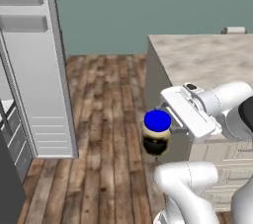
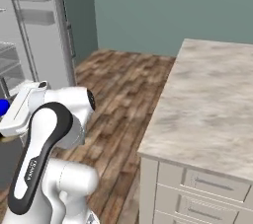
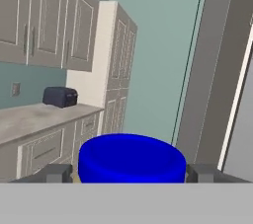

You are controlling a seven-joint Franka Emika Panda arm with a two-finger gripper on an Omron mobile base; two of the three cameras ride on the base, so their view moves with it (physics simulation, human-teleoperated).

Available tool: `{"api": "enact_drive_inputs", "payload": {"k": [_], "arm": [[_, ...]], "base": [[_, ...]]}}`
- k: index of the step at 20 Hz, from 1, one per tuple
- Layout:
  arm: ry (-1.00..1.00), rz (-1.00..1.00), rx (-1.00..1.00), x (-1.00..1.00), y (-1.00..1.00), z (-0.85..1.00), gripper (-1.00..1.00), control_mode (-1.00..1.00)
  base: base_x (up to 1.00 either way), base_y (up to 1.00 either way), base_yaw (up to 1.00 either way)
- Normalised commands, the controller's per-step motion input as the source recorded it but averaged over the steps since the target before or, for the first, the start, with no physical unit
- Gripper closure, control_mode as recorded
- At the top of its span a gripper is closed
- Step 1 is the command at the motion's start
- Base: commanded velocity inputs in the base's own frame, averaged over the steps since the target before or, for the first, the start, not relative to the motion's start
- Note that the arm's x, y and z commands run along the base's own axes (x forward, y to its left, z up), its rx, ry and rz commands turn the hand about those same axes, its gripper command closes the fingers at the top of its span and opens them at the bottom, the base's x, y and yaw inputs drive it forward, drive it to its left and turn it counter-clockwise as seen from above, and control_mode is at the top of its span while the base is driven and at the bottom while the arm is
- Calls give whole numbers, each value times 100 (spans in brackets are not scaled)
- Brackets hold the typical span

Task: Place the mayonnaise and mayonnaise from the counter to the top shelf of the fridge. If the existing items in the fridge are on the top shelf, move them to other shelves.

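Mayonnaise jar (image 1: 157, 138), blue-lidded with a cream body and a dark label band, hangs in the air above the wooden floor (image 1: 108, 119), clear of the tabletop (image 1: 207, 57) and just beside its near corner in the left base view. The end effector (image 1: 163, 127) has the jar between its fingers, the jaws set wide around it just under the lid, so the jar is held upright and off any surface. In the hand view the blue lid (image 3: 131, 160) sits between the two dark fingertips (image 3: 57, 172). The open fridge door (image 1: 37, 65) stands to the left of the jar, well apart from it. On the far wall's counter in the hand view sits a dark toaster (image 3: 60, 96) below grey wall cabinets (image 3: 44, 18).
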Motion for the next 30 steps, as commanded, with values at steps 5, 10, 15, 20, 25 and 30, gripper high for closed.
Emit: {"api": "enact_drive_inputs", "payload": {"k": [5, 10, 15, 20, 25, 30], "arm": [[0, 0, 0, 0, 0, 0, 100, 100], [0, 0, 0, 0, 0, 0, 100, 100], [0, 0, 0, 0, 0, 0, 100, 100], [0, 0, 0, 0, 0, 0, 100, 100], [0, 0, 0, 0, 0, 0, 100, 100], [0, 0, 0, 0, 0, 0, 100, 100]], "base": [[7, 100, 0], [54, 100, 0], [98, 100, -6], [100, 65, -4], [100, -9, 13], [81, -58, 31]]}}
